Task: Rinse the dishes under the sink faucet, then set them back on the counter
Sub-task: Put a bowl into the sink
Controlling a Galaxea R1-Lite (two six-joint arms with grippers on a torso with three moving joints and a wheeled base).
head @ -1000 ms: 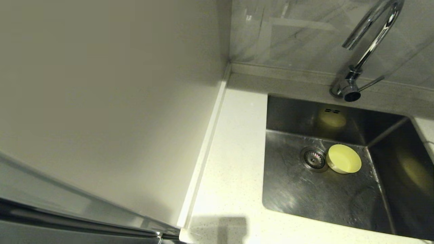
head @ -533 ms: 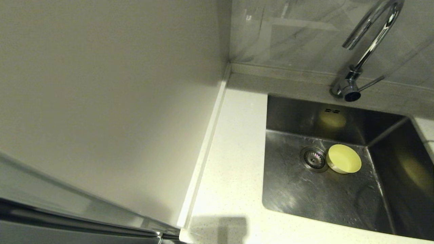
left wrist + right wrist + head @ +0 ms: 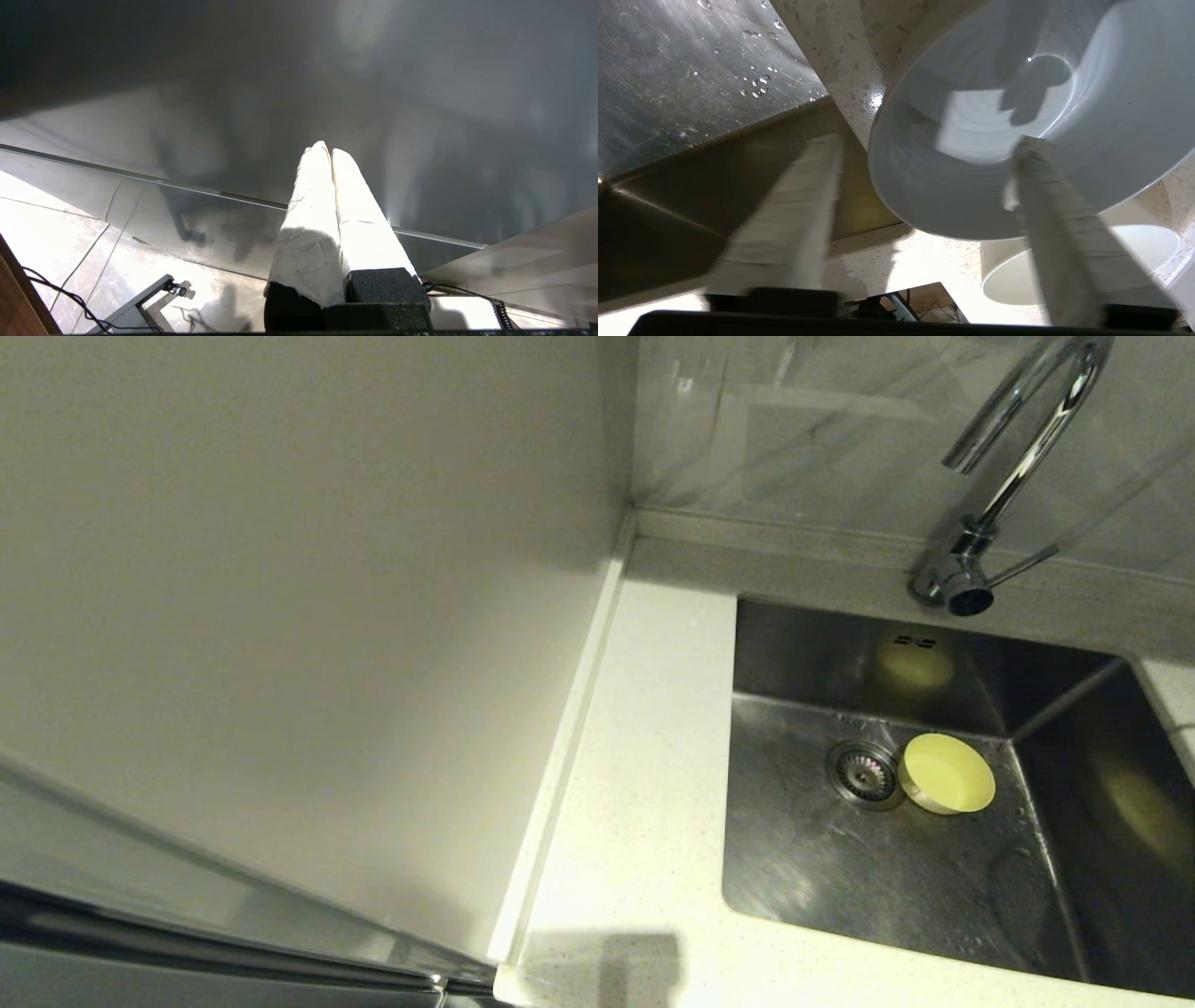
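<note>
Right gripper (image 3: 924, 172) fingers are spread, one inside the pale blue-grey bowl (image 3: 971, 140) and one outside its wall, not clamped on it; the bowl sits on the counter (image 3: 859, 51) at the sink (image 3: 691, 70) edge, white bowl (image 3: 1064, 270) just beside it. Left gripper (image 3: 327, 151) is parked low off the counter, fingers pressed together, holding nothing. Yellow bowl (image 3: 948, 773) sits in the sink touching the drain strainer (image 3: 864, 773), below the faucet (image 3: 1008, 476).
</note>
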